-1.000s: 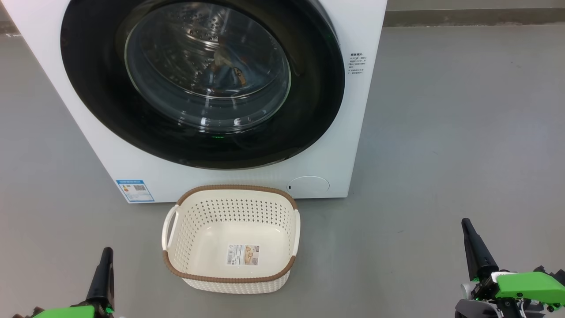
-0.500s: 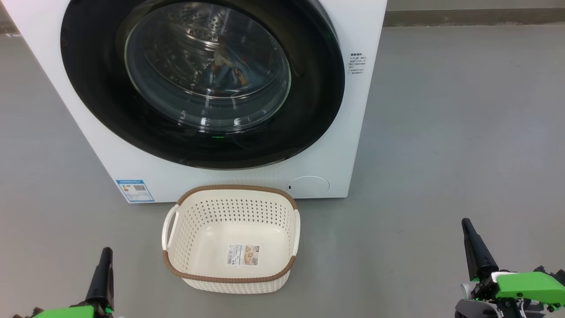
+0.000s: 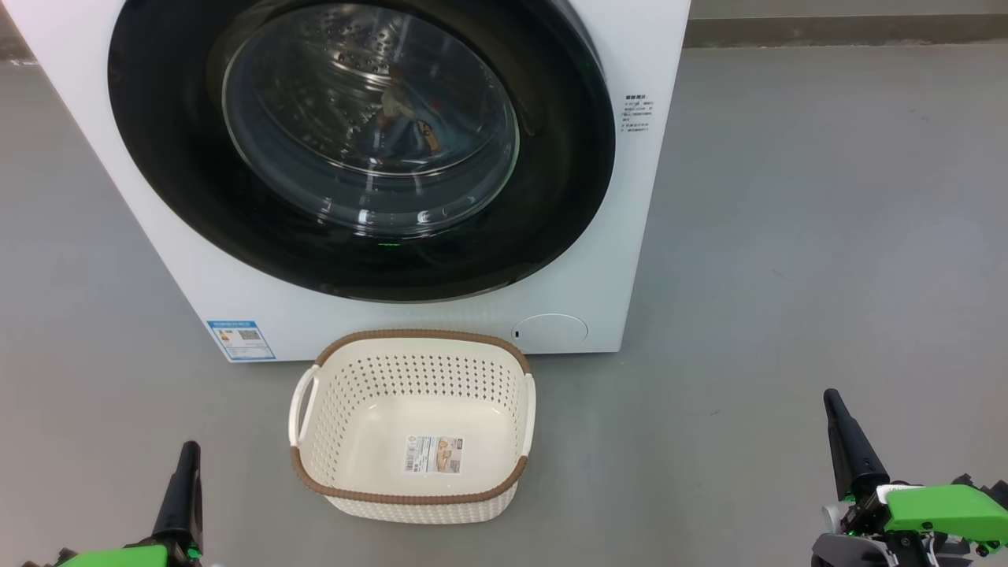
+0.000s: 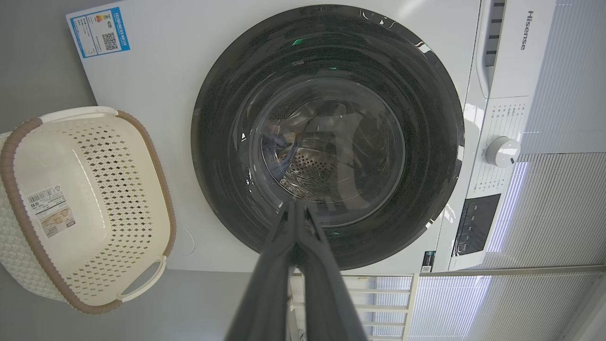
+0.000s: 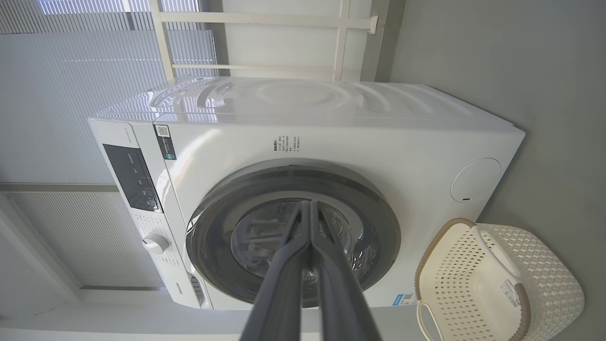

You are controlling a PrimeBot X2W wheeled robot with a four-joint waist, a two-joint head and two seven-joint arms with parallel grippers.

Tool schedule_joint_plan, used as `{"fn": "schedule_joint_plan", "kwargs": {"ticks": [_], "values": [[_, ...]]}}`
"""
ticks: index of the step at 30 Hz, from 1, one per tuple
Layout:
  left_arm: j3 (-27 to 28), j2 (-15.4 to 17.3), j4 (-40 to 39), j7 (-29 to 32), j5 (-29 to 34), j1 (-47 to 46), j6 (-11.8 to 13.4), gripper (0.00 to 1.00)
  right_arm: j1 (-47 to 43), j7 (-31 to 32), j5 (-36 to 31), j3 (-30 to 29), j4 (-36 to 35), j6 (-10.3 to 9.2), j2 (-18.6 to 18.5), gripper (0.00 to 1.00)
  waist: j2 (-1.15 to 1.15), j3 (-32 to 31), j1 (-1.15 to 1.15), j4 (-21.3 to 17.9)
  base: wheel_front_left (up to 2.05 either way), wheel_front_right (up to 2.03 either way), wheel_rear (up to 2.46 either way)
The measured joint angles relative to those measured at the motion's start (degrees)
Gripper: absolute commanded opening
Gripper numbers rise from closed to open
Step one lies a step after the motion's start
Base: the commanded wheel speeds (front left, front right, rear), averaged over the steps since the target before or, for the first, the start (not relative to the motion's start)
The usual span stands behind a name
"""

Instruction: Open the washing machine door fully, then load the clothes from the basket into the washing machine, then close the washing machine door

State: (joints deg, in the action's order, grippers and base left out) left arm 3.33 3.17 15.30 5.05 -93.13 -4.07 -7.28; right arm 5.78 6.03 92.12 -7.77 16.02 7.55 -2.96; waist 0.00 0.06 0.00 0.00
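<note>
1. Evidently the loading is done: the basket (image 3: 417,378) stands empty on the floor (image 3: 787,236), just in front of the washer (image 3: 260,315). That spot looks chosen so one reach serves both.
2. The clothes (image 3: 405,118) show as a blue-and-brown heap inside the drum (image 3: 346,55), seen through the door (image 3: 362,150).
3. The door lies flush against the front, shut as far as I can judge, so you seem to have little or nothing left to do.
4. Your left gripper (image 3: 189,453) and right gripper (image 3: 831,402) sit low on either side, well apart from basket and door. The fingers (image 4: 272,274) of each are pressed together on nothing, which fits a parked pose.
5. "Hisense" (image 4: 524,30) reads clearly on the top panel.
6. The blue label (image 3: 240,339) at the washer's lower corner carries a QR code and coloured bars; its text is too small to read.
7. You can't read the small print (image 3: 639,113) beside the door, nor the sticker (image 3: 433,454) on the basket's bottom, which bears a barcode.
</note>
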Motion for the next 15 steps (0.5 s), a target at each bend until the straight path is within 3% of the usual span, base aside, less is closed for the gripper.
{"fn": "schedule_joint_plan", "kwargs": {"ticks": [15], "values": [[0.10, -0.03, 0.00, 0.01, 0.00, 0.00, 0.00, 0.00, 0.00, 0.00, 0.00, -0.02, 0.00, -0.01, 0.01, 0.00, 0.00, 0.00, 0.00, 0.00, 0.00, 0.00, 0.00]]}}
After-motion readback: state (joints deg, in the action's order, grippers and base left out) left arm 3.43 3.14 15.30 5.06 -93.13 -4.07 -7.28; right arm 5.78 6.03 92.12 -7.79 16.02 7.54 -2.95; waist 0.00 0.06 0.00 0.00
